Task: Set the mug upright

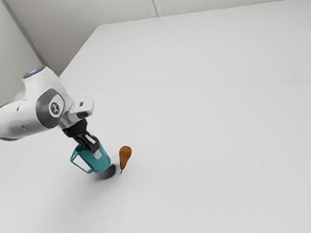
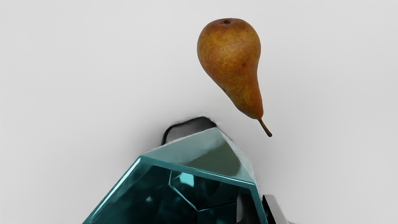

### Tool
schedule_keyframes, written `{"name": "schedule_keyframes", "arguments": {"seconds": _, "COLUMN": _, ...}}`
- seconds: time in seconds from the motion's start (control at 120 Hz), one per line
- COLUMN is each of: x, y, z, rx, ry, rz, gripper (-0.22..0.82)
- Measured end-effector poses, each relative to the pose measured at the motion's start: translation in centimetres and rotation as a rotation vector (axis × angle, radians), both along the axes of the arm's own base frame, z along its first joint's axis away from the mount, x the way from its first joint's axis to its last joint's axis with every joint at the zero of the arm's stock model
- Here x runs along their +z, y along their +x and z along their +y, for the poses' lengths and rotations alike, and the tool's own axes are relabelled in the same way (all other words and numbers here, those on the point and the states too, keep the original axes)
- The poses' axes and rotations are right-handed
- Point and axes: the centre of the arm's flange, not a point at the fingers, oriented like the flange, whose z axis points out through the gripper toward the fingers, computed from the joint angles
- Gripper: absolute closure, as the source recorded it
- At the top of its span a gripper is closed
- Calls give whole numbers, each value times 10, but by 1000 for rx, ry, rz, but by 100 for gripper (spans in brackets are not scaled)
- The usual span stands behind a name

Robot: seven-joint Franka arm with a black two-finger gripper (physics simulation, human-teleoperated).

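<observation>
The gripper points down at the teal mug and is shut on its wall near the rim. The mug leans, its mouth toward the arm, its base toward the exterior view's lower right, its handle on the exterior view's left. A dark shadow lies under the base; whether the base touches the table I cannot tell. In the wrist view the gripper has one finger inside the mug and the other outside, the wall between them.
A brown pear lies on the white table, a short way from the mug on the exterior view's right. In the wrist view the pear has its stem end nearer the mug.
</observation>
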Motion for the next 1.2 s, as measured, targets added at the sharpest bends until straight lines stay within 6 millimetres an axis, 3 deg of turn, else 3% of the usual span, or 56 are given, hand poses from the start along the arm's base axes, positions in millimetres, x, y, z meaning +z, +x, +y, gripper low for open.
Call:
{"name": "schedule_keyframes", "arguments": {"seconds": 0.775, "x": -28, "y": -2, "z": -3, "rx": 238, "ry": 56, "rz": -16, "gripper": 76}}
{"name": "schedule_keyframes", "arguments": {"seconds": 0.883, "x": -29, "y": -2, "z": -4, "rx": 256, "ry": 52, "rz": -14, "gripper": 66}}
{"name": "schedule_keyframes", "arguments": {"seconds": 1.067, "x": -29, "y": -3, "z": -4, "rx": 273, "ry": 52, "rz": -12, "gripper": 30}}
{"name": "schedule_keyframes", "arguments": {"seconds": 1.2, "x": -19, "y": -3, "z": -5, "rx": 281, "ry": 70, "rz": -30, "gripper": 16}}
